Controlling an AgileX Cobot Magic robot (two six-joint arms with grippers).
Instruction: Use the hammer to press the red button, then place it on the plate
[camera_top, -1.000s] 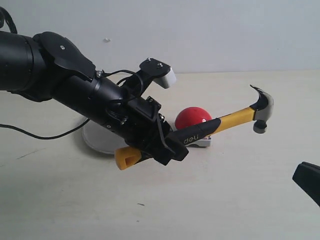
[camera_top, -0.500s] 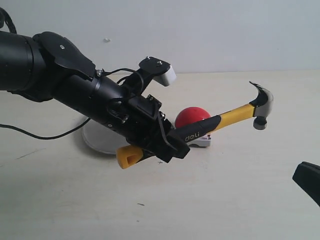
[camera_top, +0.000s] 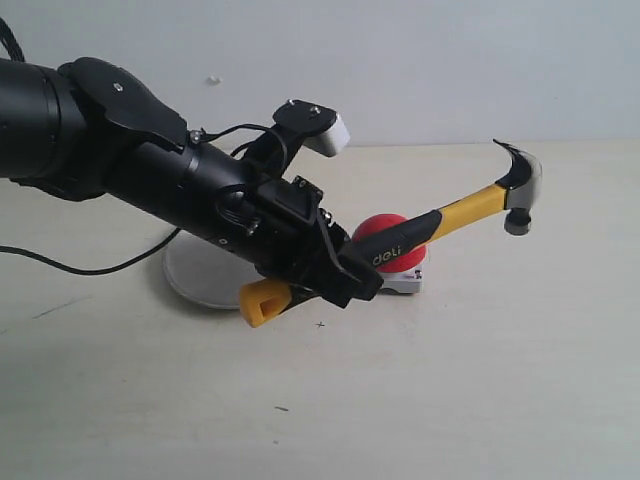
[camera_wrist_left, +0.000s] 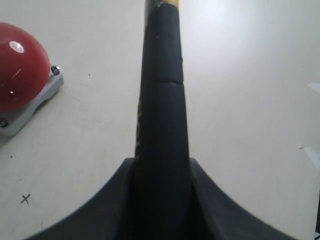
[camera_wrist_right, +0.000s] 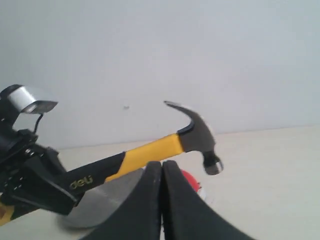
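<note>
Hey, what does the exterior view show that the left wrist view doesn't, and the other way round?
Only the exterior view: the whole hammer, with its steel head held up to the right of the button, its yellow end sticking out behind the left hand, and the plate partly hidden behind the arm. Only the left wrist view: a screw on the button's grey base. Both: the red button and the hammer's black grip clamped in the left hand.
</note>
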